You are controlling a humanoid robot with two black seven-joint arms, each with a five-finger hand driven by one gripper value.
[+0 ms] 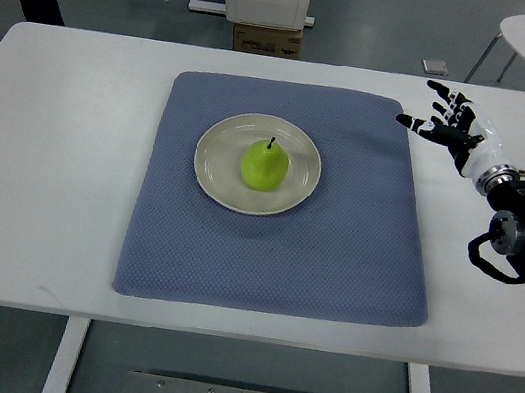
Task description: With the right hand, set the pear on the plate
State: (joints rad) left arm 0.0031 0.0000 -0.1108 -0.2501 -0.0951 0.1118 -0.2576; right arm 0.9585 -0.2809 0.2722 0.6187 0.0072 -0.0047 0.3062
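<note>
One white table (39, 173) lay bare along its left side, wide room beside a blue mat (333, 256). Near the mat's middle sat a plate (211, 154), and the pear (265, 165) stood upright in it, stem up. Past the mat's right edge the right hand (447, 120) hovered above bare table, fingers spread wide, holding nothing.

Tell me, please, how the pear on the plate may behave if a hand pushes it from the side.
The pear looks rounded with smooth, shiny skin, so it would probably roll or wobble rather than slide. The plate has a raised rim, which may stop it. The right hand is open and well away, so nothing steadies the pear.
</note>
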